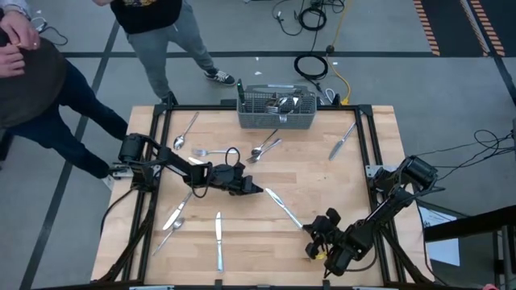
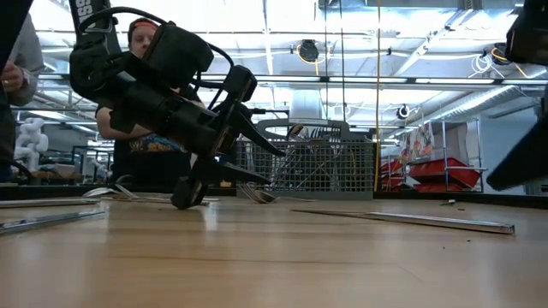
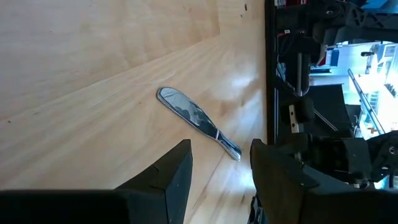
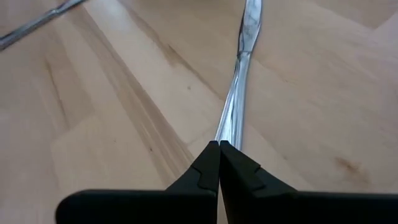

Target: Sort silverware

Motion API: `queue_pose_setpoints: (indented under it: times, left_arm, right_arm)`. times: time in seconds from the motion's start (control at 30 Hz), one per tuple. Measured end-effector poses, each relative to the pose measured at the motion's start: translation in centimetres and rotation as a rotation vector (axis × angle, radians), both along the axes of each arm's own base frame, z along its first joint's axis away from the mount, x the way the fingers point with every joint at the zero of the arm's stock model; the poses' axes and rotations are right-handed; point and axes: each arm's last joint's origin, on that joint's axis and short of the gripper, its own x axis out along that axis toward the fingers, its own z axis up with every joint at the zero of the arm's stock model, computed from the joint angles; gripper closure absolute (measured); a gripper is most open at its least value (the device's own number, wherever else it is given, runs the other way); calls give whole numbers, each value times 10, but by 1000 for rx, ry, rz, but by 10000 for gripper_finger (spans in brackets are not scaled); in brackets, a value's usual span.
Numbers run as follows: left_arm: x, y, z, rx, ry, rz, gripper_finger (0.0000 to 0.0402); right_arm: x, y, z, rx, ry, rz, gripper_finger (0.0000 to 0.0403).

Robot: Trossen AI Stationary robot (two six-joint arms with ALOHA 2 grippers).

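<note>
A table knife lies flat on the wooden table between my two grippers, running from near centre toward the near right. My left gripper hovers low by its far end, open and empty. My right gripper is at the knife's near end, fingers shut. The knife runs out from behind those fingertips. Other silverware lies scattered: spoons, a fork, and knives. My right gripper's shut fingertips hide the knife's near end, and I cannot tell whether they touch it. In the low view the knife lies flat on the table.
A grey wire-mesh basket with some silverware in it stands at the far edge, centre. Spoons and forks lie just in front of it. A black frame rail borders the table. People stand beyond the far left corner.
</note>
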Motion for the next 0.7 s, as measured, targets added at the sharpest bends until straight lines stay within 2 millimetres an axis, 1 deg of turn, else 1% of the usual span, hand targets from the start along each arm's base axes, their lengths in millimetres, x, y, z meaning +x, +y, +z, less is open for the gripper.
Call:
queue_pose_setpoints:
  times: [0.3, 0.53, 0.7]
  left_arm:
    - [0, 0, 0, -1, -1, 3, 234]
    - [0, 0, 0, 4, -1, 19, 234]
    - [0, 1, 0, 6, -1, 21, 234]
  right_arm:
    - [-6, -6, -12, 26, 3, 6, 403]
    - [-5, -6, -12, 25, -1, 19, 403]
    - [1, -4, -11, 25, -14, 54, 403]
